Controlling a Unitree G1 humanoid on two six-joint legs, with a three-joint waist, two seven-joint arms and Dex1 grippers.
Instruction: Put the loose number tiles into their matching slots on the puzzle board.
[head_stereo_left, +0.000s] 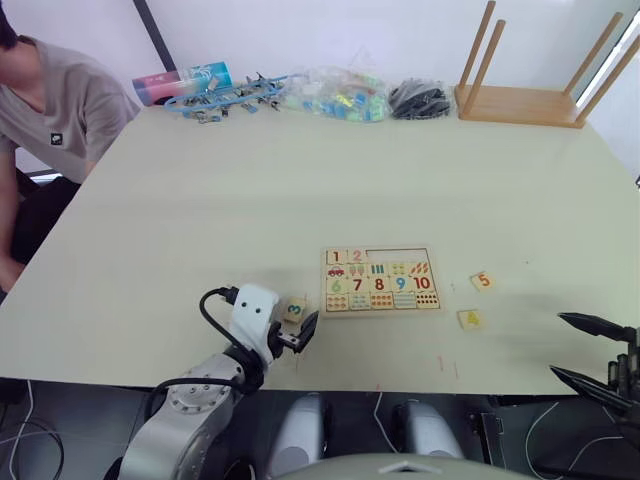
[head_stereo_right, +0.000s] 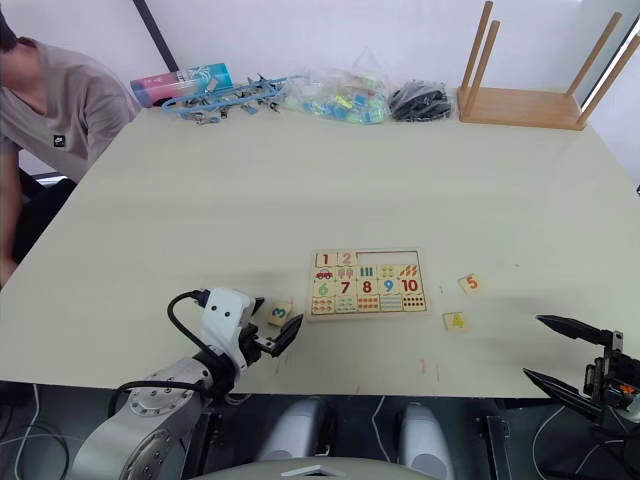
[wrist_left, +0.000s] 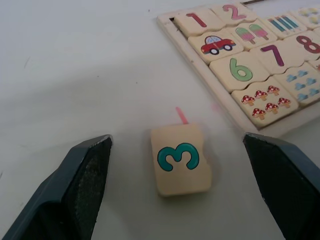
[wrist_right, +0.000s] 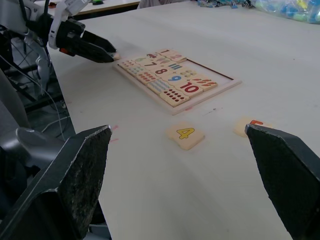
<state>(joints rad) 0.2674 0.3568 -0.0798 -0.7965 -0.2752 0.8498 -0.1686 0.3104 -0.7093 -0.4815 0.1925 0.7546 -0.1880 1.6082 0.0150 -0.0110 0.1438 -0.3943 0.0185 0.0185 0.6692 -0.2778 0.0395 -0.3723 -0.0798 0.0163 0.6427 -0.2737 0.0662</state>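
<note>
Wooden puzzle board (head_stereo_left: 381, 279) lies on the worktop (head_stereo_left: 300, 180); tiles 4 (head_stereo_left: 470, 319) and 5 (head_stereo_left: 483, 281) wait to its right. At the left wrist, the left pincer (wrist_left: 180, 187) stands spread around tile 3 (wrist_left: 180, 159): light, stiff, best pinched by its side edges. At the right wrist, the right pincer (wrist_right: 192, 175) is spread too.

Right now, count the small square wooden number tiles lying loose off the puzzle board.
3. The green 3 tile lies between the open left gripper fingers; the yellow 4 tile and orange 5 tile lie right of the pale wooden puzzle board.
</note>
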